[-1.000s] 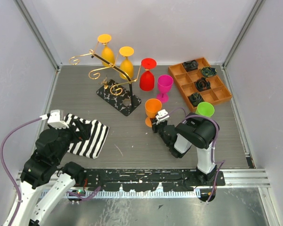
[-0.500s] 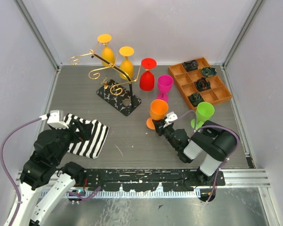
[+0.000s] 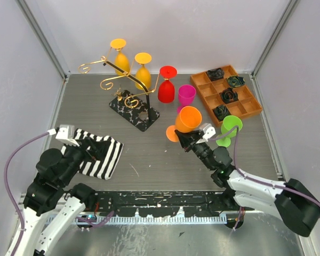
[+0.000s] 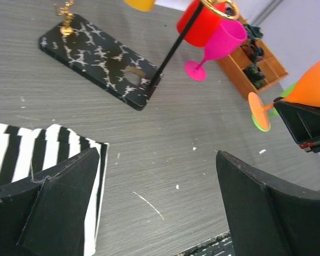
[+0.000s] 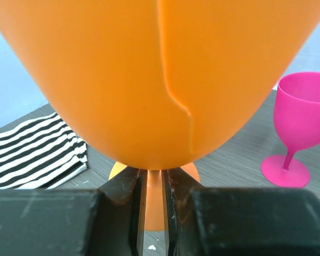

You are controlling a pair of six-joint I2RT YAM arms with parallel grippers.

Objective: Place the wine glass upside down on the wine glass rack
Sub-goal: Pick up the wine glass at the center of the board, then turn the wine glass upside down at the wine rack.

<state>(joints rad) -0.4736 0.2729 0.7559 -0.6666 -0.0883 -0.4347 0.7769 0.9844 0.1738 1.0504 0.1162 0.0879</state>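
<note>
On the grey table [image 3: 149,160], the right gripper [image 5: 153,186] pinches the stem of the orange wine glass [image 3: 189,118], tilted and seemingly airborne for inverting, the wine glass rack [image 3: 129,88] at its ten o'clock, while the left gripper [image 4: 157,178] gapes empty.

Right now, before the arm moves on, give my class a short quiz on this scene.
1. True or false: the right gripper is shut on the stem of the orange wine glass.
2. How many glasses hang upside down on the wine glass rack?
3. What lies next to the open left gripper? A) striped cloth B) blue bowl C) sponge

Key: 1 true; 2 three; 3 A.
</note>
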